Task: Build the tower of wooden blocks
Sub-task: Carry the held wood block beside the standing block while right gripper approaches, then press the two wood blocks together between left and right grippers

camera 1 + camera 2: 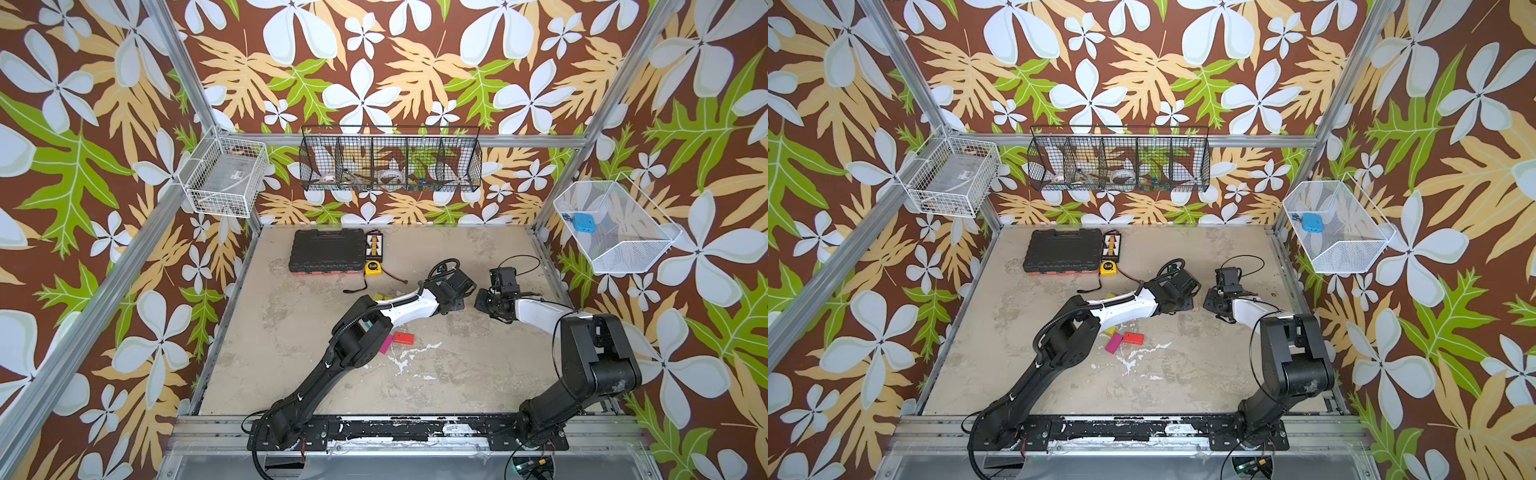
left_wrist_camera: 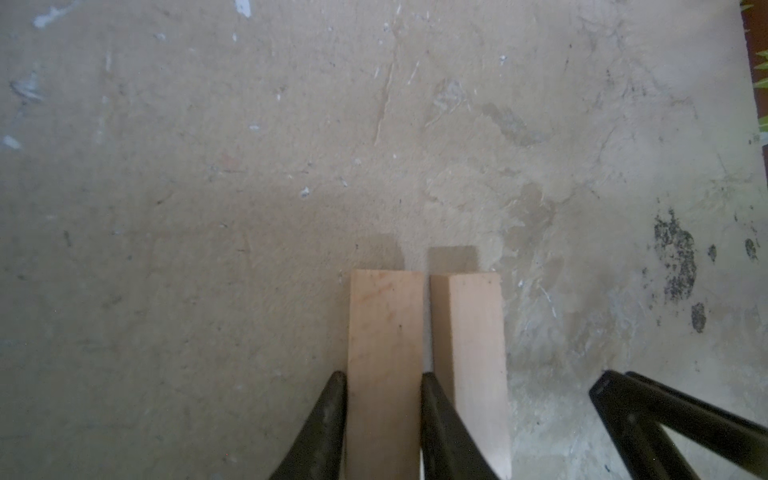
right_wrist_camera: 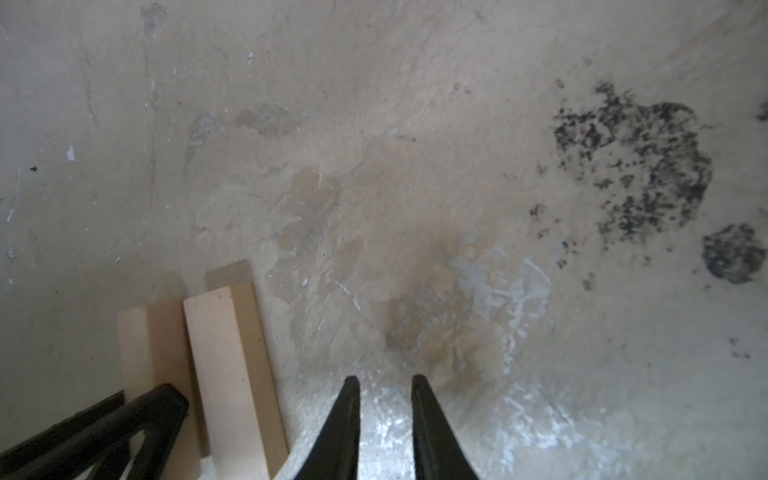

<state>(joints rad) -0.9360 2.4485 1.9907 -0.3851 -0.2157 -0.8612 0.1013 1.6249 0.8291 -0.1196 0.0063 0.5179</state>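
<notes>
Two tan planks lie side by side on the table with a narrow gap between them. In the left wrist view my left gripper (image 2: 383, 376) straddles one tan plank (image 2: 384, 316), a finger on each long side. The second plank (image 2: 476, 332) lies free next to it. My right gripper (image 3: 384, 378) hovers beside the second plank (image 3: 220, 353), its fingers drawn close together with nothing between them. Both top views hide the planks under the wrists. A red brick (image 1: 404, 338), a magenta brick (image 1: 386, 344) and a yellow block (image 1: 1110, 331) lie by the left arm's elbow.
At the back left of the table stand a black tool case (image 1: 326, 251), a small parts box (image 1: 374, 245) and a yellow tape measure (image 1: 373, 268) with a loose cord. Wire baskets (image 1: 390, 160) hang on the walls. Another yellow block (image 1: 379, 297) peeks out from behind the left forearm.
</notes>
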